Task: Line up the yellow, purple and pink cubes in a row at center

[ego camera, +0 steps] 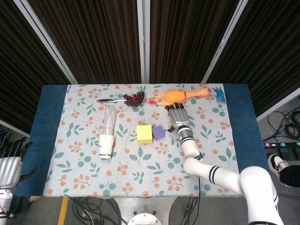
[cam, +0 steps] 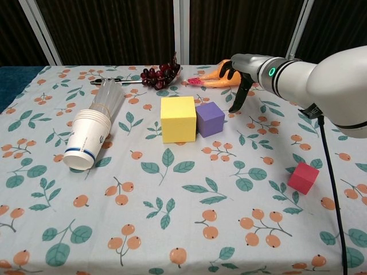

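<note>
The yellow cube (cam: 178, 118) and the smaller purple cube (cam: 210, 118) stand side by side, touching, near the table's middle; they also show as yellow cube (ego camera: 144, 134) and purple cube (ego camera: 159, 132). The pink cube (cam: 303, 177) lies alone at the near right; in the head view my right arm hides it. My right hand (cam: 238, 71) hovers just behind and right of the purple cube, fingers apart and pointing down, holding nothing; it appears as right hand (ego camera: 177, 117). My left hand (ego camera: 11, 164) hangs off the table's left edge, fingers spread and empty.
A rubber chicken (cam: 218, 80) and a bunch of dark grapes (cam: 160, 74) lie along the far side. A stack of paper cups (cam: 92, 134) lies on its side at the left. A small blue item (ego camera: 220, 96) sits at the far right corner.
</note>
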{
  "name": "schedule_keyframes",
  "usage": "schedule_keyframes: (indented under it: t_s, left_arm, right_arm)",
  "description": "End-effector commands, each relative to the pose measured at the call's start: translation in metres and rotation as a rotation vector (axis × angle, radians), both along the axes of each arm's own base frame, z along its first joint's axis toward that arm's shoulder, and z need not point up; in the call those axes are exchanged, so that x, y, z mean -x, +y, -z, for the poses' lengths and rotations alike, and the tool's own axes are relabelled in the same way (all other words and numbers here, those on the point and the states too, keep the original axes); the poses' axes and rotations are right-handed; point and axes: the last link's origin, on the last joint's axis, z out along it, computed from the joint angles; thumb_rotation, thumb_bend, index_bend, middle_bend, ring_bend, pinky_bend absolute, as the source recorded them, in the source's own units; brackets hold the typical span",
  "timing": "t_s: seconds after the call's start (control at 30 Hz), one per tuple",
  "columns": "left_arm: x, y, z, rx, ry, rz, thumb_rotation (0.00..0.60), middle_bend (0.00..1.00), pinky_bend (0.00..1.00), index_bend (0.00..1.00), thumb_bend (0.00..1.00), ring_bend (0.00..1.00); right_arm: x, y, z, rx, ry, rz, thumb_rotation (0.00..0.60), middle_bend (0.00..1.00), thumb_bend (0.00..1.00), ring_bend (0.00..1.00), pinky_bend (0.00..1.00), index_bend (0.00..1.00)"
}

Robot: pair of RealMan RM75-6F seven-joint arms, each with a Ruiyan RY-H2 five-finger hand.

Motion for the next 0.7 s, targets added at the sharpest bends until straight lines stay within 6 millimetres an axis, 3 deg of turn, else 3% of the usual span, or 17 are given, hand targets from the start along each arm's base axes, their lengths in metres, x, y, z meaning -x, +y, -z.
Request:
schedule_keyframes:
  t_s: [0.03,0.7]
  left_arm:
    - [0.000,0.001,0.000,0.001,0.000,-0.001,0.600,0.16,0.10,0.23,0.19,0.10]
    - [0.000,0.000,0.001,0.004,0.001,-0.004,0.600,0.16,0.10,0.23,0.19,0.10]
  right_arm:
    - [-0.004,-0.001,0.007,-0.008,-0.014,-0.010,0.600,0.15,0.00,0.00,0.00,0.17]
    - [-0.007,0.008,0.017,-0.031,-0.056,-0.042,0.600,0.15,0.00,0.00,0.00,0.17]
